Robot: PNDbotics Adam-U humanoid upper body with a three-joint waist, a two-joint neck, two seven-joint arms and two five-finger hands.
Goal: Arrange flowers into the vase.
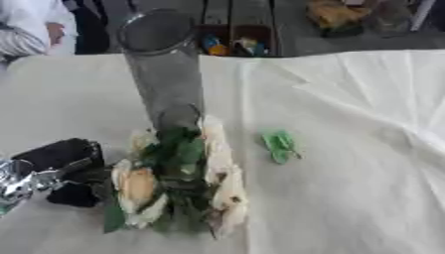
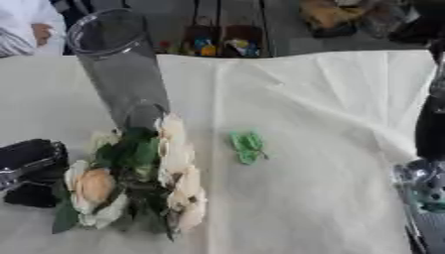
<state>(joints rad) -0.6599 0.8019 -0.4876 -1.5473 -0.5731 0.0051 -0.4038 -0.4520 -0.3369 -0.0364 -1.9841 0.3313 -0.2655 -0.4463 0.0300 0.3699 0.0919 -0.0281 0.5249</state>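
A bunch of cream flowers [image 1: 178, 183] lies near the table's [image 1: 347, 198] front edge before the tall glass vase [image 1: 165, 74], soft-headed, best lifted by stems, beside the left hand [image 1: 56, 171], its fingers' state unclear.

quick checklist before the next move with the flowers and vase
1. Vase upright, mouth open: ok.
2. Flowers out of the vase, lying on the cloth at its base: ok, whether grasped is unclear.
3. Left hand beside the flowers: cannot tell if it holds them, its fingers' state unclear.
4. Right hand: cannot tell, only part of it shows at the right edge.
5. Loose green leaf lies clear of the vase: ok.
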